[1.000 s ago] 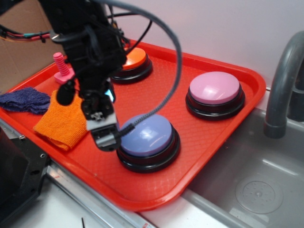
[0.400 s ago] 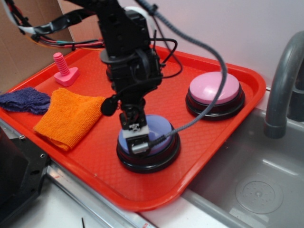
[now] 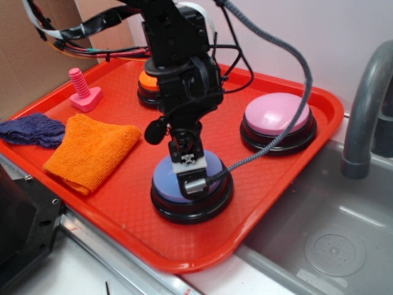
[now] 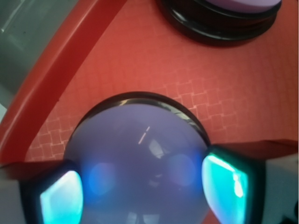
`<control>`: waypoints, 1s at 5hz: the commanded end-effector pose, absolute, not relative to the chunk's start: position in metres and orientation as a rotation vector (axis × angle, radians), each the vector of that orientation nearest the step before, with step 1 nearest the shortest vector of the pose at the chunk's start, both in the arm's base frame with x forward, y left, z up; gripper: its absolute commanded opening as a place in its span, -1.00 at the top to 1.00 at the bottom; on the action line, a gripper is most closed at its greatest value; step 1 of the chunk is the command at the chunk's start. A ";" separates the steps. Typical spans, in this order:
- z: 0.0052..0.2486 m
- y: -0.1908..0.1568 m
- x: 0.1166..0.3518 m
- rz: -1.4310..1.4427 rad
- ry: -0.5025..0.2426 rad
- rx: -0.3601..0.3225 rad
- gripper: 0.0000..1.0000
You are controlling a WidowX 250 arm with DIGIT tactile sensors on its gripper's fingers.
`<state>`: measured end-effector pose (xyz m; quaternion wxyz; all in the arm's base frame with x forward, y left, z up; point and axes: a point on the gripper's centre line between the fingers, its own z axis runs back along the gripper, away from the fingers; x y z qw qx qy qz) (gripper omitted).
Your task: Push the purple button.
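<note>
The purple button (image 3: 164,182), a periwinkle dome on a black base, sits near the front of the red tray (image 3: 123,206). My gripper (image 3: 190,173) hangs directly over it, its tip down on or just above the dome; contact is unclear. In the wrist view the dome (image 4: 140,158) fills the space between my two glowing cyan fingers (image 4: 60,198), which stand wide apart on either side of it. The gripper (image 4: 142,191) is open and holds nothing.
A pink button (image 3: 277,117) stands at the tray's right; its base (image 4: 219,25) shows in the wrist view. An orange button (image 3: 146,82) is behind my arm. Orange cloth (image 3: 91,150), blue cloth (image 3: 31,130) and a pink bolt (image 3: 83,92) lie left. Faucet (image 3: 368,104) and sink (image 3: 319,246) are right.
My gripper has moved right from beside the purple button's left edge to over the dome's middle. The orange button, hidden before, shows again.
</note>
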<state>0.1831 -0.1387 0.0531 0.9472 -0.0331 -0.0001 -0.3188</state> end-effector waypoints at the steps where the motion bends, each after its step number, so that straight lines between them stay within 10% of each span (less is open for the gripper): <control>1: 0.101 -0.133 0.173 -0.688 -0.032 -0.029 -1.00; 5: 0.128 -0.129 0.172 -0.657 -0.038 0.006 -1.00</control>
